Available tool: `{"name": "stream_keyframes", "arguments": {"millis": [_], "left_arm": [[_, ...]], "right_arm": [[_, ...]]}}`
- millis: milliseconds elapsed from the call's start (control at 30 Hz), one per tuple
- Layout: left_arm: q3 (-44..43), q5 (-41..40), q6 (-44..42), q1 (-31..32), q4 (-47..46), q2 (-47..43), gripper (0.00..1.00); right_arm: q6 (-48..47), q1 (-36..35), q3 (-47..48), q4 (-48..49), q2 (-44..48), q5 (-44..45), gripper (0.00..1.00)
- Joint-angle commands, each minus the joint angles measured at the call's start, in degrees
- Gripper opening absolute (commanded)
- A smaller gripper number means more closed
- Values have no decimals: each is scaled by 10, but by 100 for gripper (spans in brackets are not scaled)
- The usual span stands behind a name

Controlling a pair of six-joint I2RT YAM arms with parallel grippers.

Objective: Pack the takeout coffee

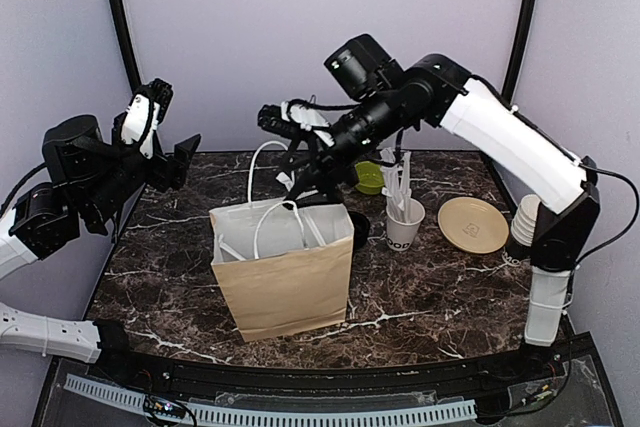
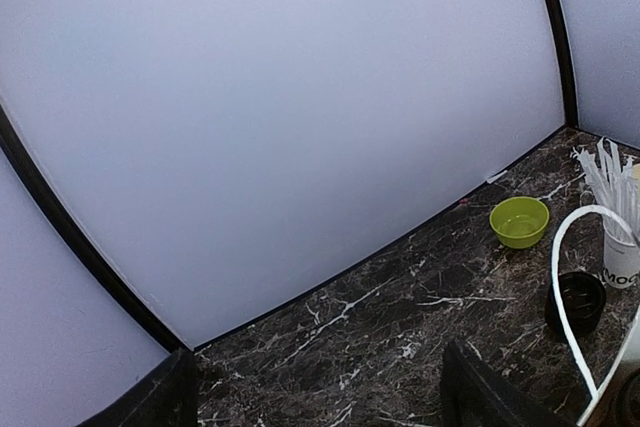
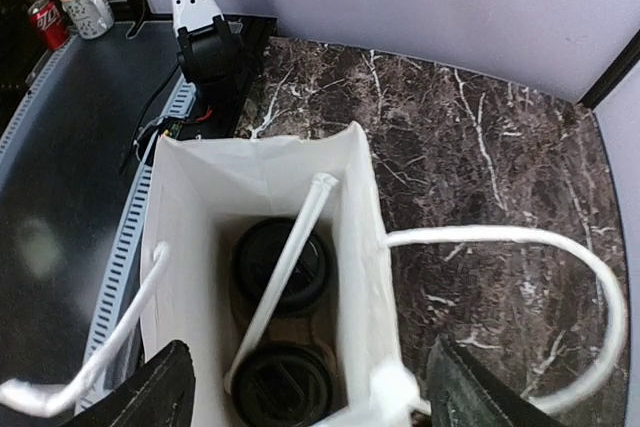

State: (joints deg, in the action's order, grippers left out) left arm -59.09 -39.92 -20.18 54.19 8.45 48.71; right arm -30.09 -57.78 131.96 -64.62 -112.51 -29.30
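Right hand (image 3: 310,367) hangs over the open paper bag (image 3: 250,172), fingers spread wide with nothing between them. The left hand (image 2: 320,392), also spread and empty, is off to the side above the tabletop (image 2: 380,317). One takeout coffee (image 3: 262,272) and a second takeout coffee (image 3: 295,389) stand upright in the bag's bottom, lids up. A white straw leans inside the bag across them, and only their lids show.

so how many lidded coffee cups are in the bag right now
2, both in the paper bag, seen from above by the right wrist camera: upper coffee cup at mid-floor, lower coffee cup by the picture's bottom edge. The bag walls may hide more.
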Motion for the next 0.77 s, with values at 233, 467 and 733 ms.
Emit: {"name": "stream_keyframes", "arguments": {"millis": [233,467,733], "left_arm": [[-39,-30,4,-3,-33,7,99],[-96,-103,28,-10,-21,45,99],[-183,-44,140,-75,94,92,99]], "right_arm": [[125,222,-133,200,204,50,99],[205,334,-312,347,304,237,99],[251,461,-440,422,384,187,98]]}}
